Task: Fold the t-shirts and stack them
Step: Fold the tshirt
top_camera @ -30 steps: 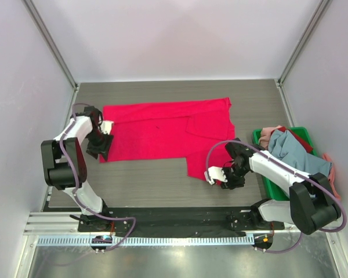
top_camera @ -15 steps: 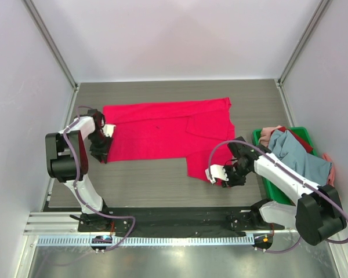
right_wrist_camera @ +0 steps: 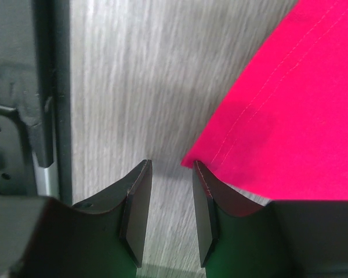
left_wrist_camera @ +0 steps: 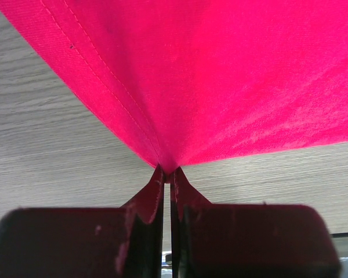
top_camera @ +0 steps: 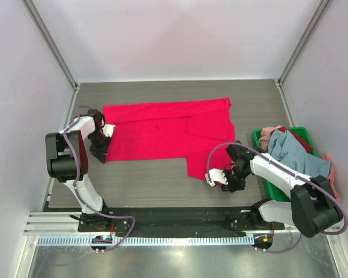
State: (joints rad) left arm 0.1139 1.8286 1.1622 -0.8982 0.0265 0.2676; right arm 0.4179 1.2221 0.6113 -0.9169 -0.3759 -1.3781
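On the grey wood-grain tabletop [top_camera: 145,179]: bright crimson cloth t-shirt [top_camera: 162,130] lies spread flat.
Left corner: my left gripper [left_wrist_camera: 167,174] is pinched tight on its hem.
Near-right corner: my right gripper [right_wrist_camera: 171,168] stands parted at the hem tip.
Nearward of hem: a strip of tabletop shows.

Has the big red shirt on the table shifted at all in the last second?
No. The red shirt keeps its place: its far right corner stands unchanged relative to the back edge of the table and the green crate.

No writing I can read, no label, brand, number or sign on the red t-shirt [top_camera: 162,130], on the green crate [top_camera: 257,137] right of it, or on the counter [top_camera: 162,92] beneath it.
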